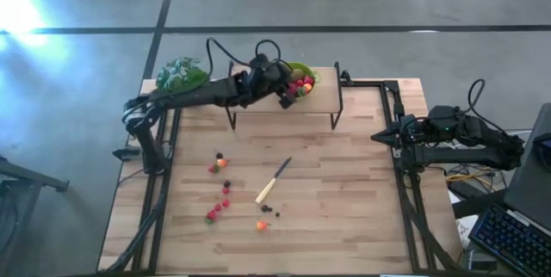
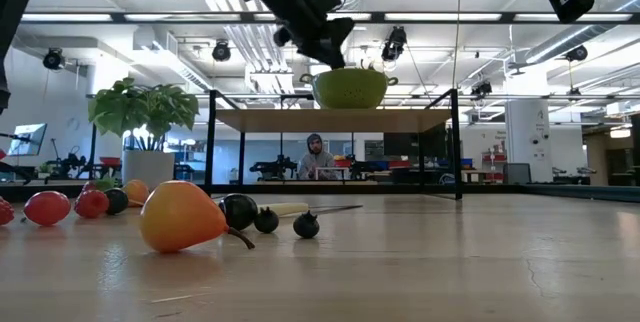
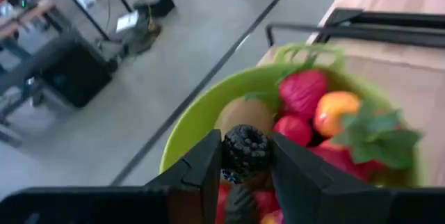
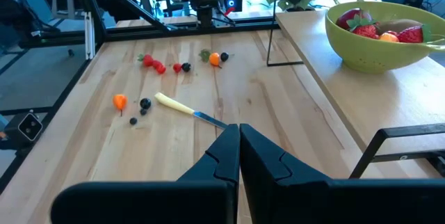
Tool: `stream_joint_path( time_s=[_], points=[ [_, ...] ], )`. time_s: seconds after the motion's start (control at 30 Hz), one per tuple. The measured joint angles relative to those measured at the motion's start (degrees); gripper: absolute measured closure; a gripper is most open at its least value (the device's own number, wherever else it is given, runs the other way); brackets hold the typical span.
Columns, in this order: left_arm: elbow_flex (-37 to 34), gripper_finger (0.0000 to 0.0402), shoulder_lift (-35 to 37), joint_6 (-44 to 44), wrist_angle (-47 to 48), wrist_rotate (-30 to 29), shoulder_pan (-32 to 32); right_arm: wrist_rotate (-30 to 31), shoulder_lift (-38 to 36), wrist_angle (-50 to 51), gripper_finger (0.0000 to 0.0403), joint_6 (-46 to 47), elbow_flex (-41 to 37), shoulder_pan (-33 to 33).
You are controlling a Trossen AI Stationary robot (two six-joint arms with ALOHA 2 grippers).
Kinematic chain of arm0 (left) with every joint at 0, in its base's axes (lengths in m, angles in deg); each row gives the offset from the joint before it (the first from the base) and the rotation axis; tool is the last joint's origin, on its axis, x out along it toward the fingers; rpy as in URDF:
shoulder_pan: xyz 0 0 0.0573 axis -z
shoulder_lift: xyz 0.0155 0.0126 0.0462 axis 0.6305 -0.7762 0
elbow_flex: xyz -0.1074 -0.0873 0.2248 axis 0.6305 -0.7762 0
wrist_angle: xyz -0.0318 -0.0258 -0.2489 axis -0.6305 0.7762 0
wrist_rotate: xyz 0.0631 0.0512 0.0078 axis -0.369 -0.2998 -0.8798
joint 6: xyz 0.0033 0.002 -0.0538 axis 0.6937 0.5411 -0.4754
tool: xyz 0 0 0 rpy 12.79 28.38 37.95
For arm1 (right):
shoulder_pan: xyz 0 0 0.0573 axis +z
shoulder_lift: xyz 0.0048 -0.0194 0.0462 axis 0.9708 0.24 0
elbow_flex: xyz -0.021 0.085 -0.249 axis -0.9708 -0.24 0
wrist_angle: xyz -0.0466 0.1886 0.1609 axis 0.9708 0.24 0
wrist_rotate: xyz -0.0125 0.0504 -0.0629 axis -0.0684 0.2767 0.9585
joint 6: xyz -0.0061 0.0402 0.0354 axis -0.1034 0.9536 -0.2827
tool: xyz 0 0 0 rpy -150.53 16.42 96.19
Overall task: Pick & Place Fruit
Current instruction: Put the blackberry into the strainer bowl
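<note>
A green bowl (image 1: pixel 312 72) stands on a raised shelf (image 1: pixel 284 112) at the table's far edge. It holds red strawberries, an orange piece (image 3: pixel 335 111) and a brown kiwi-like ball (image 3: pixel 243 115). My left gripper (image 3: pixel 245 156) hangs just over the bowl's left rim (image 3: pixel 201 109), shut on a dark berry (image 3: pixel 245 147). More small fruit (image 1: pixel 222 189) lies scattered on the table's near left part. My right gripper (image 1: pixel 377 137) waits shut at the table's right edge, touching nothing. My left gripper pinches the dark berry's two sides (image 3: pixel 236 151) between its two fingers, near their free ends. The fingers come slanting down from the table's left. The berry is lifted clear, above the fruit in the bowl.
A pale-handled knife (image 1: pixel 274 180) lies mid-table among the loose fruit. A leafy potted plant (image 1: pixel 182 74) stands at the far left corner beside the shelf. The shelf's dark legs (image 1: pixel 337 113) stand on the table. Bare wood spreads across the table's right half (image 1: pixel 344 191).
</note>
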Motion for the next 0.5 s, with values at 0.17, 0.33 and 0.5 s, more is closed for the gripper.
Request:
stream_joint_path(
  time_s=[0.17,0.33,0.5],
  points=[
    [0.00,0.0283,0.00,-1.40,3.40,0.57,-1.38,0.00,0.00,0.00,0.0394,0.00,0.01,-0.02],
    [0.00,0.0282,0.00,-1.51,5.81,1.62,-1.51,0.00,0.00,0.00,0.0394,0.00,0.02,0.00],
    [0.00,0.0279,0.00,-1.94,6.77,2.98,-1.51,0.00,0.00,0.00,0.0394,0.00,0.00,0.00]
  ],
)
